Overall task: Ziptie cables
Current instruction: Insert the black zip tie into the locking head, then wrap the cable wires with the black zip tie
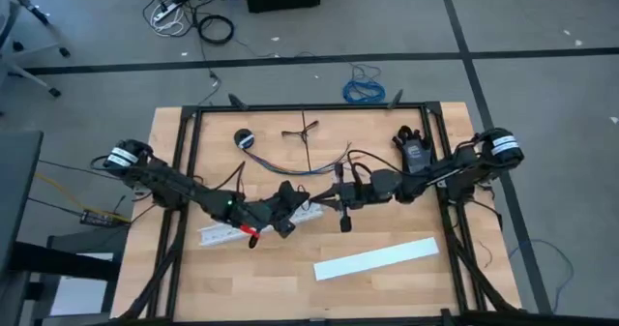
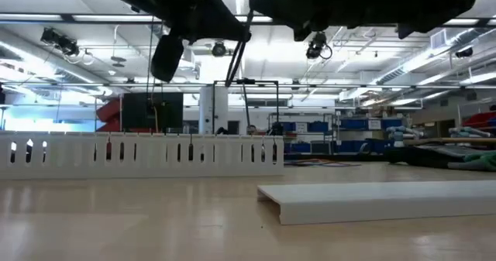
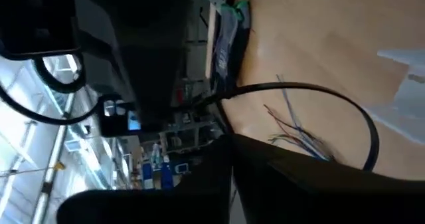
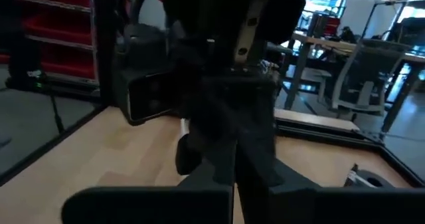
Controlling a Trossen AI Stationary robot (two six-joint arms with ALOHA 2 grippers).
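Overhead, left pincer [image 1: 290, 202] and right pincer [image 1: 324, 202] meet mid-table, grips unreadable, cables [image 1: 295, 163] beyond.

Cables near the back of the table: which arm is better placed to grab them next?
Probably the right. In the high view its claw sits just in front of the cables, nearer their right end. The left claw hovers farther forward, over the white slotted strip.
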